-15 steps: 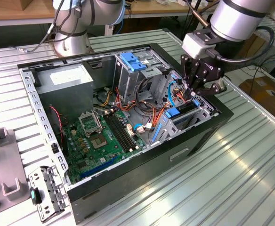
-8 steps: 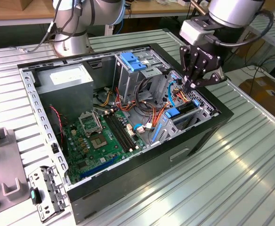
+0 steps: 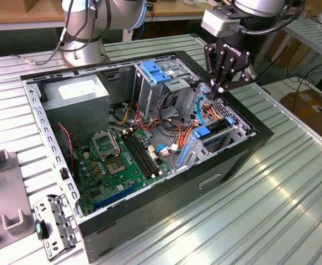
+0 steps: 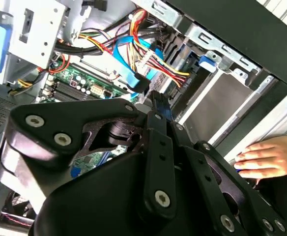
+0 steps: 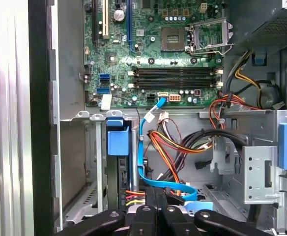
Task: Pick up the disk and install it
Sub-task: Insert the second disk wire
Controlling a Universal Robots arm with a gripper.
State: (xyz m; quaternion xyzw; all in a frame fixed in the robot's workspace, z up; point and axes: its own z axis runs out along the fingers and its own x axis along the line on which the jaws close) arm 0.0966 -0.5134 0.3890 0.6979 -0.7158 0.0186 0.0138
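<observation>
Black and glossy, the pincer (image 3: 220, 88) hung over the far corner of the open computer case (image 3: 249, 152), its fingertips drawn together above the drive bay with nothing visibly gripped between them. In both wrist views the black fingers (image 5: 156, 211) lay side by side, closed, just over a blue flat cable (image 5: 148, 172) and a bundle of red, orange and yellow wires (image 5: 170, 147). The disk (image 3: 210, 132), a dark drive in a bright blue carrier, sat upright in the metal drive bay at the near corner of the case toward the exterior view's right, just below the pincer; in the first wrist view its blue carrier tab (image 5: 118, 139) stood up from the bay slot beside the cable. Green and crowded, the motherboard (image 3: 119, 160) covered the case floor, with the grey power supply (image 3: 75, 91) at the far corner toward the exterior view's left. A light blue latch (image 3: 155, 72) topped the tall metal cage in the middle. A person's hand (image 4: 264, 157) rested at the case's outer edge in the second wrist view. The case lay on a ribbed metal tabletop (image 3: 293, 210).
</observation>
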